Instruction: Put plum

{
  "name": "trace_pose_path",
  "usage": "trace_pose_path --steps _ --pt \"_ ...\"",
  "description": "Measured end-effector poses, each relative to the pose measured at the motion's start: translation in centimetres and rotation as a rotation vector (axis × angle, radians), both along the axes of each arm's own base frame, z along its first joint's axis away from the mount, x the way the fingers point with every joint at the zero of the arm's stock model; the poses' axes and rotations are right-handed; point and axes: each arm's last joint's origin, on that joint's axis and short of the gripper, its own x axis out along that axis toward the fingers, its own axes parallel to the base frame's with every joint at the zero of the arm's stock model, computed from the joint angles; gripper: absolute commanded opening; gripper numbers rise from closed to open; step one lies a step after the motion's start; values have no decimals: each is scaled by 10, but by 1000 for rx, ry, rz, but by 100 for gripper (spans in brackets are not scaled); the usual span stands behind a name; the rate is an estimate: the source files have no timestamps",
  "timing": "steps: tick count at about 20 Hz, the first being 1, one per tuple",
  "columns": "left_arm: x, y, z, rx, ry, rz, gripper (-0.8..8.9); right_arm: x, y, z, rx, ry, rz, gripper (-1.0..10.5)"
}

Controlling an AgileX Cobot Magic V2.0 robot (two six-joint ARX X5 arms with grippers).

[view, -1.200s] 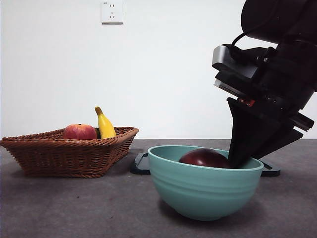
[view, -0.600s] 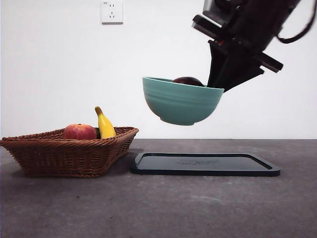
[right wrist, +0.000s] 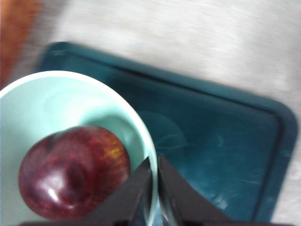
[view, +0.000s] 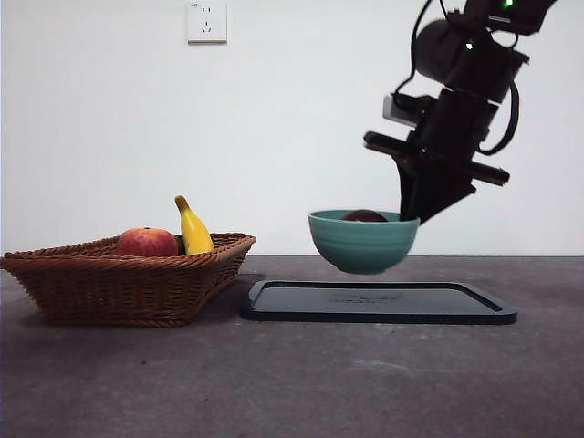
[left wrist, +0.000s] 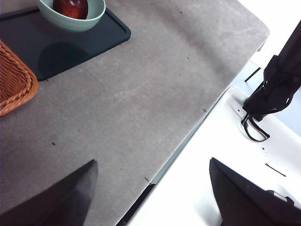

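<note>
Overhead, the right end effector (right wrist: 154, 197) pinches the rim of a green bowl (view: 363, 241), one jaw inside the wall and one outside, closed tight on it. Bowl held level in the air just above a dark tray (view: 379, 302), not touching it. Plum (right wrist: 74, 172), dark maroon, lies inside the bowl near the middle. Wicker basket (view: 119, 281) at the desk's (view: 292, 383) left side holds a red apple (view: 147, 243) and a banana (view: 192, 229). Left end effector (left wrist: 150, 188) waits over the desk edge, jaws spread wide, holding nothing.
</note>
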Motion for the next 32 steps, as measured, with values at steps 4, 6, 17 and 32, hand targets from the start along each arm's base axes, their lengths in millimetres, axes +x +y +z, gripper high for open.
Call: trace_pose_path --steps 4,6,17,32 --pt "0 0 0 0 0 0 374 8 1 -24 -18 53 2 9" --pt "0 0 0 1 1 0 374 10 1 -31 -23 69 4 9" --pt "0 0 0 1 3 0 374 -7 -3 14 3 -21 4 217" --pt "0 0 0 0 -1 0 374 -228 -63 152 141 -365 136 217"
